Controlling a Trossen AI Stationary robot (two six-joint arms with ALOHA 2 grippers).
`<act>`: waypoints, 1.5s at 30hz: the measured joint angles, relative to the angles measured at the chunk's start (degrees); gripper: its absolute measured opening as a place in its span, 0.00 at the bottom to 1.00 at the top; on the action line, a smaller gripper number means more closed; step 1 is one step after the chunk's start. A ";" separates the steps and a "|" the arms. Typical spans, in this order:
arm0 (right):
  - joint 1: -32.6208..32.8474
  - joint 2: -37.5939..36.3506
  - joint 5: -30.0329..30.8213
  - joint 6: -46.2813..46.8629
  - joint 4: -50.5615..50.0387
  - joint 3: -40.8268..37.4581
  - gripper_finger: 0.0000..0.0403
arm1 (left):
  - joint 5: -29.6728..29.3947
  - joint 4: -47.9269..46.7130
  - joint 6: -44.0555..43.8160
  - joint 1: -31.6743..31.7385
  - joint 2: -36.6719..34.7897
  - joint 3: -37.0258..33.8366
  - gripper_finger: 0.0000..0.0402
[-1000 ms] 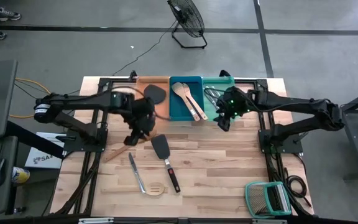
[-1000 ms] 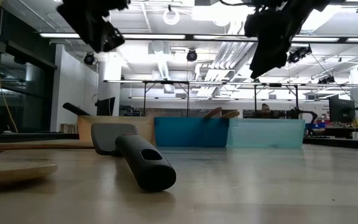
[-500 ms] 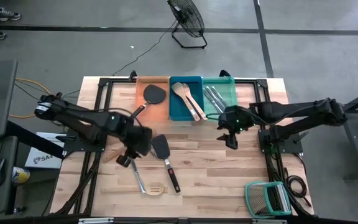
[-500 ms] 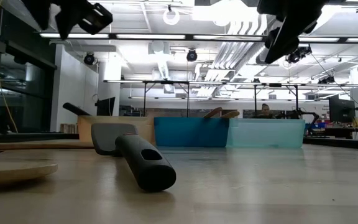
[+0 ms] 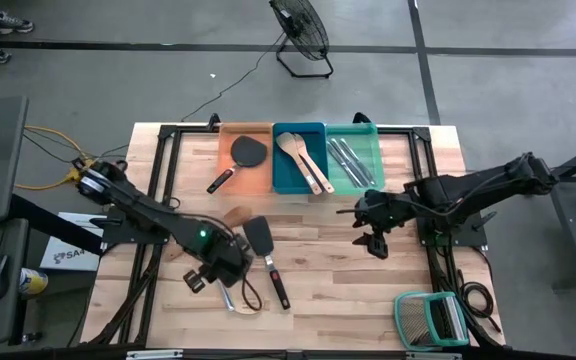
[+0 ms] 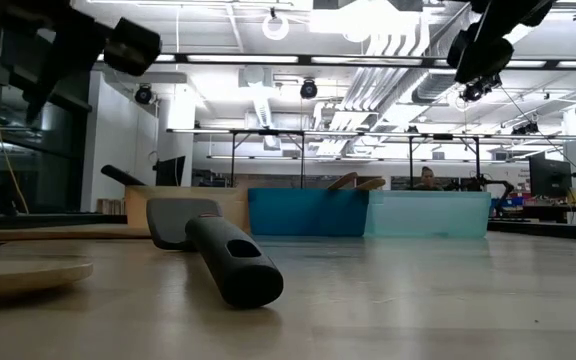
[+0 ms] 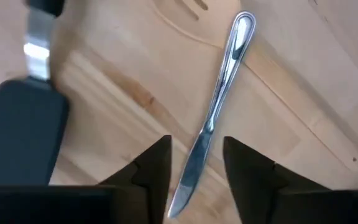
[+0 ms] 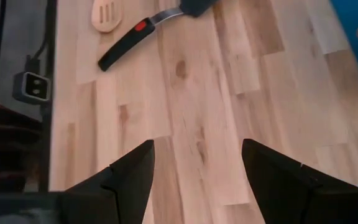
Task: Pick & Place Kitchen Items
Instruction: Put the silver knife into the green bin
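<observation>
Left gripper (image 7: 194, 174) poised over slim silver metal knife (image 7: 219, 99) lying on pale wooden table (image 5: 368, 290), near left; fingers apart, straddling the blade, likely to pinch it. Right gripper (image 8: 194, 171) empty, spread wide, over bare boards at right.

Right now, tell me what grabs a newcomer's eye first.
The left gripper hangs open right over a silver knife on the wooden table. Beside it lies a black spatula. Along the far edge stand orange, blue and teal trays holding utensils.
</observation>
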 joint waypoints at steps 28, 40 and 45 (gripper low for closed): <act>7.17 0.02 8.06 11.94 2.93 0.00 0.58 | -4.28 8.54 -1.07 -8.20 16.40 -5.88 0.61; 7.21 0.02 9.73 15.91 3.02 0.00 0.58 | -4.94 15.15 0.15 -8.10 16.25 -10.37 0.30; 7.21 0.04 9.84 16.63 3.02 0.00 0.58 | -4.96 15.96 0.48 -8.10 16.16 -11.08 0.15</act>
